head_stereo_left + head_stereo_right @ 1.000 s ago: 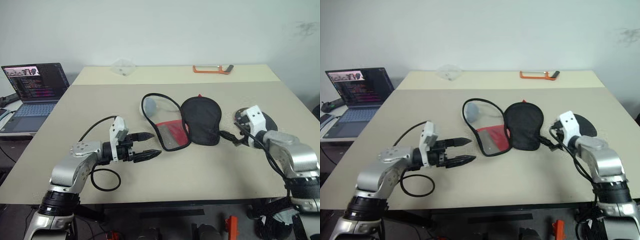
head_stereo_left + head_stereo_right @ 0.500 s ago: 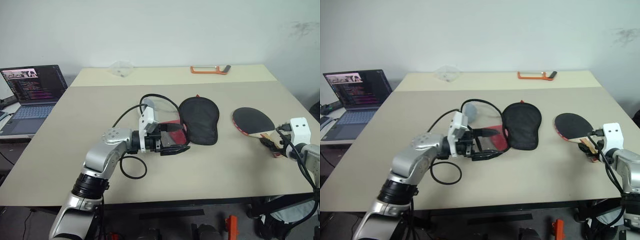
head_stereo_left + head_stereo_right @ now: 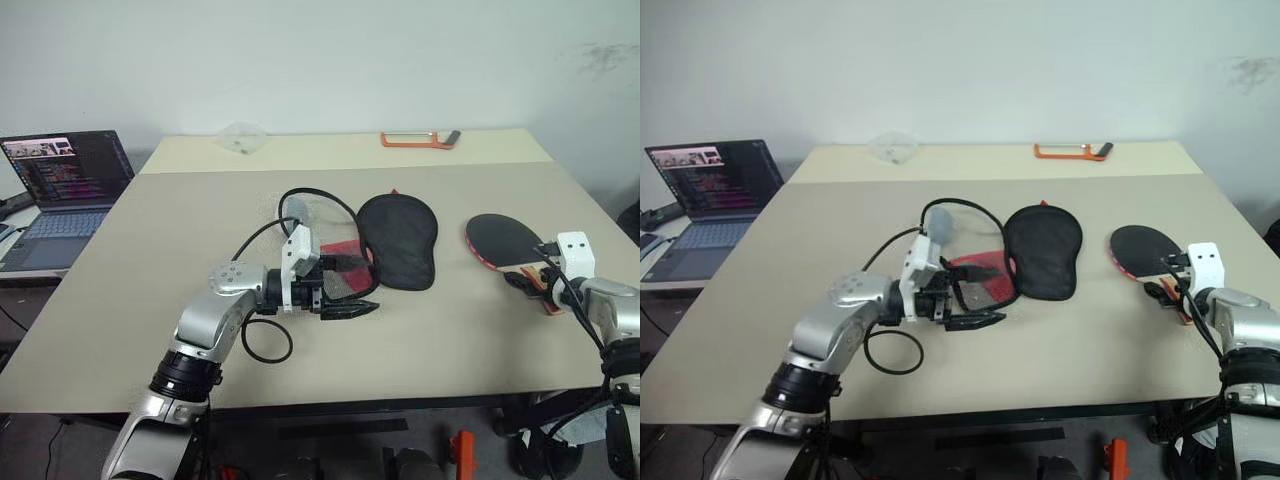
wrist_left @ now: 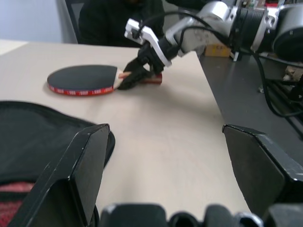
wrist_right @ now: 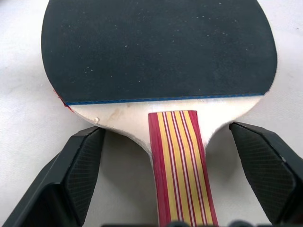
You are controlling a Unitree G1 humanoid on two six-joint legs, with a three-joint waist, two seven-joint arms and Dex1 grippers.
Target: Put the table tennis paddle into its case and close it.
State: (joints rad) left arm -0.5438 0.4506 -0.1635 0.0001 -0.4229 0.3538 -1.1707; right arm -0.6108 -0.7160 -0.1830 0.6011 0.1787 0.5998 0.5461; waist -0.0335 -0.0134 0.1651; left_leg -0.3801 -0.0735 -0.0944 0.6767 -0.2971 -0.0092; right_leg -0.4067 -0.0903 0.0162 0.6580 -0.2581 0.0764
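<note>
The table tennis paddle (image 3: 503, 240) lies flat at the table's right, black face up, its striped handle (image 5: 180, 161) pointing toward me. My right gripper (image 5: 165, 135) is open, and its fingers straddle the handle without closing on it. The case (image 3: 400, 240) lies unzipped in the middle, with the black half on the right and the red panel (image 3: 338, 272) and clear side on the left. My left gripper (image 3: 355, 288) is open and points right at the case's near edge. One finger is over the red panel and the other is in front of it.
A laptop (image 3: 65, 190) stands on a side desk at the left. An orange tool (image 3: 420, 138) and a clear plastic piece (image 3: 242, 138) lie at the far edge. A black cable loop (image 3: 262, 340) hangs by my left wrist.
My left gripper has moved right to the case's near edge. My right gripper has moved right from beside the case to the paddle's handle, uncovering the paddle's face.
</note>
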